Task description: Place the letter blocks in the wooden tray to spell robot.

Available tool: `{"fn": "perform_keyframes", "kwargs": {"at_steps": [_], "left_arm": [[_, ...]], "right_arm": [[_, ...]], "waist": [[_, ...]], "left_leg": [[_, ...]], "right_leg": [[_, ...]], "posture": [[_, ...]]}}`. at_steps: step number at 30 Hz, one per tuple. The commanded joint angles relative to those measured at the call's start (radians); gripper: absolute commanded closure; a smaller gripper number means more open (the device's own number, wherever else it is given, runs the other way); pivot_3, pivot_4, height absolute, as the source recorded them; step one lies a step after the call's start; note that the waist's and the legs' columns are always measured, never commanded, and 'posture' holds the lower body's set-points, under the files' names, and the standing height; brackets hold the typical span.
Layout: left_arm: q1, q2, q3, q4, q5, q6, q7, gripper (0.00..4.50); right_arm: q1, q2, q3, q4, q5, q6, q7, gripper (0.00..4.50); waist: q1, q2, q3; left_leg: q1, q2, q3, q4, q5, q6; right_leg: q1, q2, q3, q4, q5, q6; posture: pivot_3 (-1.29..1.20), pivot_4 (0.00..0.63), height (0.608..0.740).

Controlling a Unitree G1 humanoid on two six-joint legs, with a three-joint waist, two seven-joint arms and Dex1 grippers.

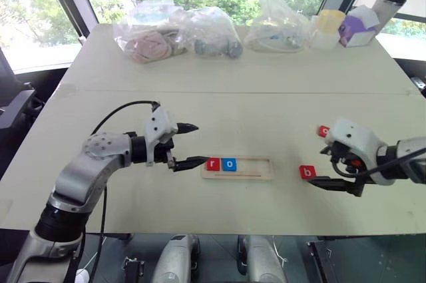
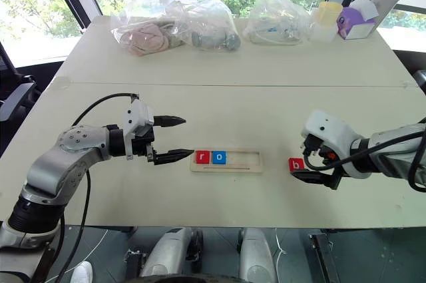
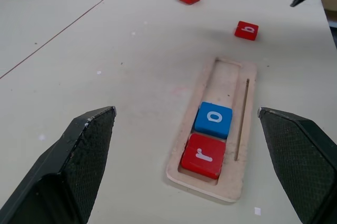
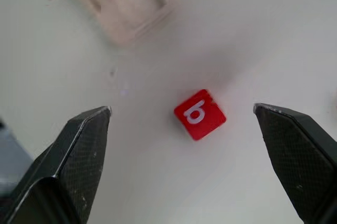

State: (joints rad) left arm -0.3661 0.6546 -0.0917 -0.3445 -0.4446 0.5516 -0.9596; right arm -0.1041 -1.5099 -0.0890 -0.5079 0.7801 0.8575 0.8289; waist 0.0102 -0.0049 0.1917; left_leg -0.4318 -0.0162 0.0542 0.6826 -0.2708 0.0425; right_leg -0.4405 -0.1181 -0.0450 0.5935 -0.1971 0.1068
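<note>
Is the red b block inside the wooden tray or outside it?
Outside. The red b block lies flat on the table, apart from the wooden tray, which holds only r and o.

A long light-wood tray (image 1: 238, 168) is lying on the pale desk (image 1: 266, 76), holding a red "r" block (image 1: 213, 164) and a blue "o" block (image 1: 229, 164) at its left end; a red "b" block (image 1: 307, 172) is sitting right of the tray.

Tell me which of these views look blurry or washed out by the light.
Right wrist view: the wooden tray at the far end is soft and out of focus, while the red b block reads clearly. Left eye view: the windows behind the table are overexposed. Left wrist view: the r block and o block are sharp.
</note>
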Motion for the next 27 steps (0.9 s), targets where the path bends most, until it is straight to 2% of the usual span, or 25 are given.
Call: {"fn": "perform_keyframes", "kwargs": {"at_steps": [1, 7, 11, 19, 27], "left_arm": [[-0.004, -0.001, 0.004, -0.033, 0.002, -0.023, 0.005, 0.00], [0.003, 0.004, 0.007, -0.047, 0.001, -0.019, 0.014, 0.00], [0.008, 0.009, 0.011, -0.052, 0.004, -0.017, 0.020, 0.00], [0.014, 0.012, 0.011, -0.070, 0.000, -0.009, 0.038, 0.00], [0.015, 0.015, 0.013, -0.076, -0.003, -0.006, 0.048, 0.00]], "right_arm": [[-0.001, -0.007, 0.070, 0.102, -0.218, -0.279, 0.186, 0.03], [-0.141, 0.132, 0.243, 0.287, -0.466, -0.480, 0.298, 0.03], [-0.192, 0.203, 0.304, 0.375, -0.567, -0.549, 0.355, 0.03], [-0.256, 0.296, 0.341, 0.504, -0.693, -0.620, 0.410, 0.03], [-0.276, 0.342, 0.337, 0.532, -0.732, -0.629, 0.448, 0.03]], "waist": [[0.001, 0.000, 0.000], [0.001, 0.000, 0.000], [0.002, 0.000, 0.000], [0.002, 0.000, 0.000], [0.002, 0.000, 0.000]], "left_leg": [[0.000, 0.000, 0.000, 0.000, 0.000, 0.000], [0.000, 0.000, -0.001, 0.001, 0.000, 0.000], [0.000, 0.000, -0.001, 0.000, 0.000, -0.001], [0.000, -0.001, -0.001, 0.001, 0.001, -0.001], [0.007, -0.001, -0.002, 0.001, 0.001, -0.001]], "right_leg": [[0.000, 0.000, 0.000, 0.000, 0.000, 0.000], [-0.001, 0.000, 0.000, 0.001, 0.000, -0.001], [-0.001, 0.000, 0.000, 0.002, 0.001, -0.001], [0.000, -0.001, 0.000, 0.002, 0.001, -0.001], [0.007, 0.000, -0.001, 0.002, 0.001, -0.001]], "posture": [[0.00, 0.150, 0.740], [0.00, 0.150, 0.740], [0.00, 0.150, 0.740], [0.00, 0.150, 0.740], [0.00, 0.150, 0.740]]}}
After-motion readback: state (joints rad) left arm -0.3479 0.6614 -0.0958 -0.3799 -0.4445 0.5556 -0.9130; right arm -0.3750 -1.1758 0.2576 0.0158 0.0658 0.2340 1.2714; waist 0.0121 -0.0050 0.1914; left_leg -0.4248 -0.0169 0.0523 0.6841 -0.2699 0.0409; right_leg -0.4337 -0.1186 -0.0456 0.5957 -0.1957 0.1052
